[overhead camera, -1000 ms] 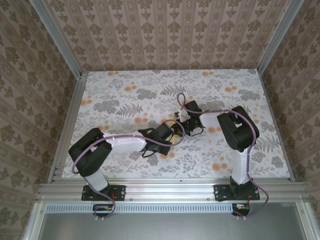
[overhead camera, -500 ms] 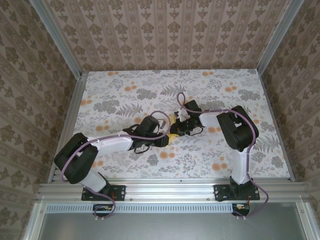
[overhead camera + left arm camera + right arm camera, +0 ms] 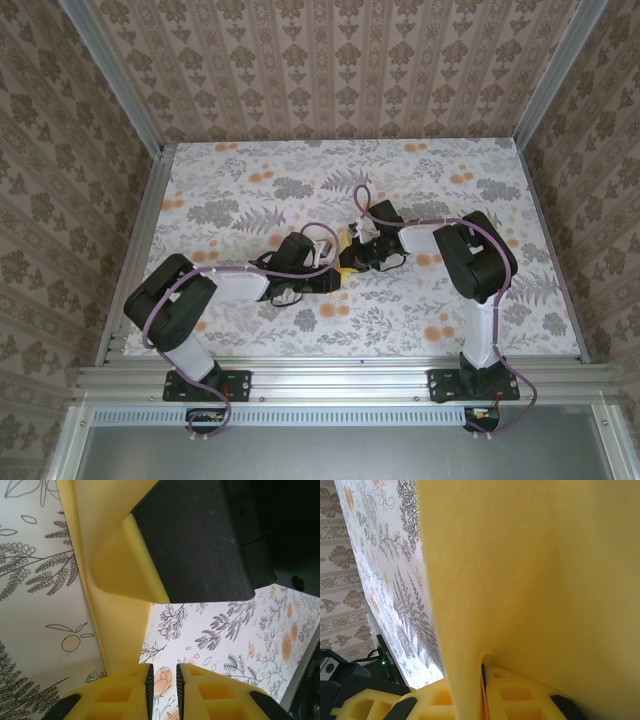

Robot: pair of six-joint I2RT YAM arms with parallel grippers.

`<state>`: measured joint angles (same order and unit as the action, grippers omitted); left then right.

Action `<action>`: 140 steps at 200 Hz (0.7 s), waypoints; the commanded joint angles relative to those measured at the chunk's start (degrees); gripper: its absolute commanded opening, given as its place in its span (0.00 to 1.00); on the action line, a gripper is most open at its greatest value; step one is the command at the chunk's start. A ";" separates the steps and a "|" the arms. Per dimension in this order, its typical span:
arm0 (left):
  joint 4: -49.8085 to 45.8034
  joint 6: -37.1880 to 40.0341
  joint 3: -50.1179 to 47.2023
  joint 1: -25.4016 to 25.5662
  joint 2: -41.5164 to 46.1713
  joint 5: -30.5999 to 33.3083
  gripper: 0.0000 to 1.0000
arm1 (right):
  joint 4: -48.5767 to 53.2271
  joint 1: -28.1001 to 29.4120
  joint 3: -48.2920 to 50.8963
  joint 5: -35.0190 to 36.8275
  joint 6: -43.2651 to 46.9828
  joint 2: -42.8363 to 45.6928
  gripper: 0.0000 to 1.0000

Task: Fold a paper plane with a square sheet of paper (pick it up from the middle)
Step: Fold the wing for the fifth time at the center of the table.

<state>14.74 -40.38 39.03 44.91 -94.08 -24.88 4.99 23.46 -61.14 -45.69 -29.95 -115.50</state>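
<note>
Control of the thin pale-yellow square sheet of paper (image 3: 530,580) lies with the right gripper (image 3: 482,674), whose jaws are clamped tight on it. That hold keeps the sheet raised off the floral-printed table (image 3: 450,320) at mid-table, so a loose flap curls free for folding. The left gripper (image 3: 163,679) sits just beside the sheet's long edge on its near-left side. Its jaws are parted by a narrow slit with nothing between them, probably lined up to pinch that edge and press a crease while the 2 work together.
</note>
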 commanded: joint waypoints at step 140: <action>2.23 -0.12 0.09 0.00 -4.60 -2.98 0.22 | 3.86 -0.16 1.90 10.18 1.16 -5.37 0.11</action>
<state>16.73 -40.36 39.00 44.91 -97.69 -26.85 4.97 23.46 -61.14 -45.69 -29.95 -115.52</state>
